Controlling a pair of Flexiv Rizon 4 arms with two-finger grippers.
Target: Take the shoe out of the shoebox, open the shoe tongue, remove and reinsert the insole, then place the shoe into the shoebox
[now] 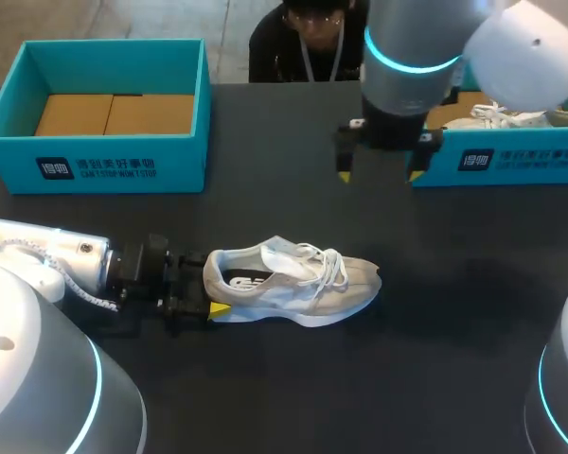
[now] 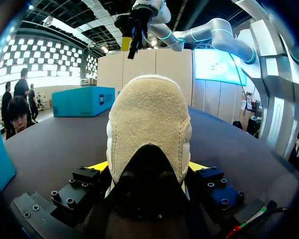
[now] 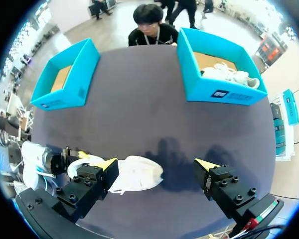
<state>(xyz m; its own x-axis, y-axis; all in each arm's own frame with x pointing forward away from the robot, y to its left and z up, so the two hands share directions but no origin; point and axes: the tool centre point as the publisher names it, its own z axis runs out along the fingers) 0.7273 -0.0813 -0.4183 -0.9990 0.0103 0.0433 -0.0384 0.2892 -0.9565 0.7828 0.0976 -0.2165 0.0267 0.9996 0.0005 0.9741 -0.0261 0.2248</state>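
A white and beige sneaker (image 1: 293, 279) lies on its sole on the dark table, toe pointing right, with its laces loose. My left gripper (image 1: 208, 284) holds its heel, one yellow-tipped finger on each side. In the left wrist view the suede heel (image 2: 149, 124) fills the space between the left gripper's (image 2: 148, 167) fingers. My right gripper (image 1: 379, 175) hangs open and empty above the table, beyond the shoe and beside the right box. The right wrist view looks down on the shoe (image 3: 137, 174), far below the right gripper (image 3: 156, 163).
An open teal shoebox (image 1: 104, 161) with a cardboard insert stands at the back left. A second teal box (image 1: 511, 161) at the back right holds another white shoe (image 1: 497, 115). Bare table lies between the boxes and in front of the sneaker.
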